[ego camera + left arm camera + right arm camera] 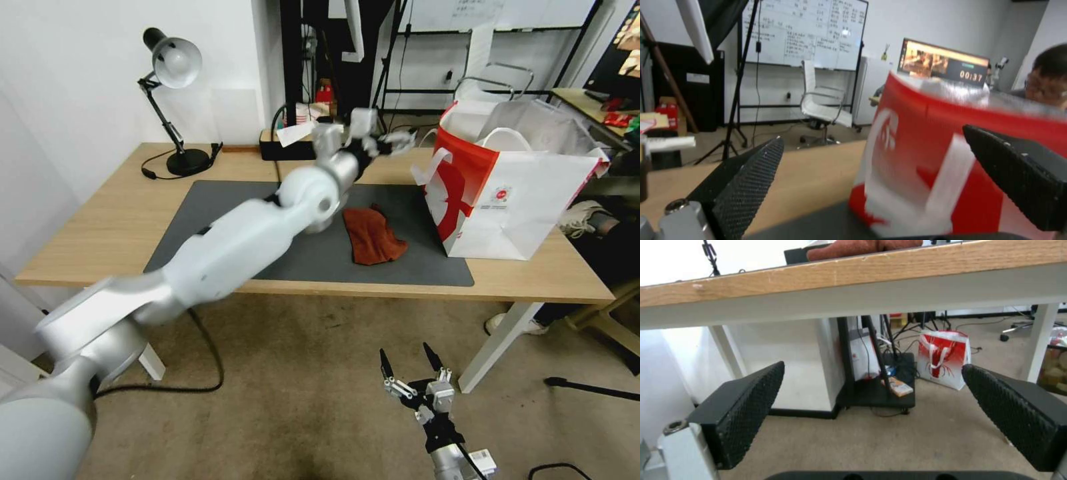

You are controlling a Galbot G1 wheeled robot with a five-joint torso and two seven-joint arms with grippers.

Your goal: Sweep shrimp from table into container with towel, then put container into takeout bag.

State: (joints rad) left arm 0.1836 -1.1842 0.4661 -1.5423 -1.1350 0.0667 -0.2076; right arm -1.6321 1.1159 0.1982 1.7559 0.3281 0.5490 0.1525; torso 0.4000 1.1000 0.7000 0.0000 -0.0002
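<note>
A long light-wood table (107, 227) carries a dark grey mat (373, 263). The left gripper (383, 142) hangs above the table's far side with its black fingers (744, 180) spread wide and nothing between them. Just beside it, toward the robot's right, stands the takeout bag (513, 200), white with a red side panel, its mouth open at the top; what lies inside cannot be made out. The bag's red panel faces the gripper across a narrow strip of bare wood. Nearer the robot than the gripper, the rust-red towel (373, 237) lies crumpled on the mat, apart from the bag. The right gripper (412, 363) hangs low in front of the table's near edge, over the carpet, fingers spread and holding nothing, with open floor around it.
</note>
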